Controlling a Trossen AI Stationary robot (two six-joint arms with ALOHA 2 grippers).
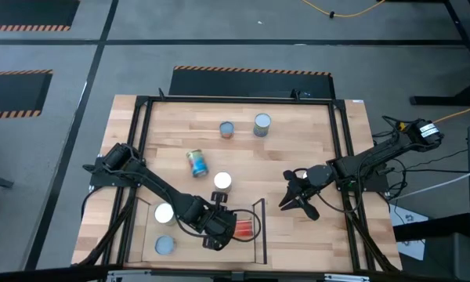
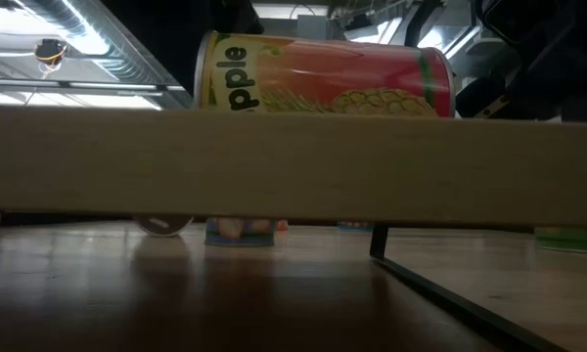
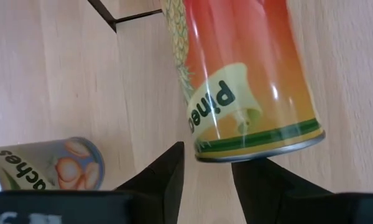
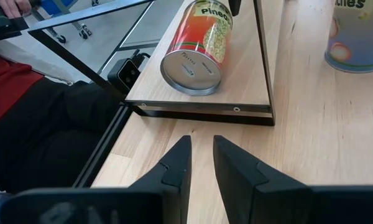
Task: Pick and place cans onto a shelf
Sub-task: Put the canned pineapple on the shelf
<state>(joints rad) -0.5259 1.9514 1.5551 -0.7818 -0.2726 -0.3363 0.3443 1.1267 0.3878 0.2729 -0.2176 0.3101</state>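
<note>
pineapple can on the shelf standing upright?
No. In the right wrist view the pineapple can lies on its side on the shelf, its round silver end facing the camera.

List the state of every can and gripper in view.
Pineapple can: on its side on the shelf.
White-topped shelf can: upright.
Grey-topped shelf can: upright.
Blue-labelled can: on its side on the table.
White-topped table can: upright.
Blue-topped can: upright on table.
Silver-topped can: upright on table.
Left gripper: open at the pineapple can's end, not gripping.
Right gripper: slightly open, empty, beside the shelf.
</note>
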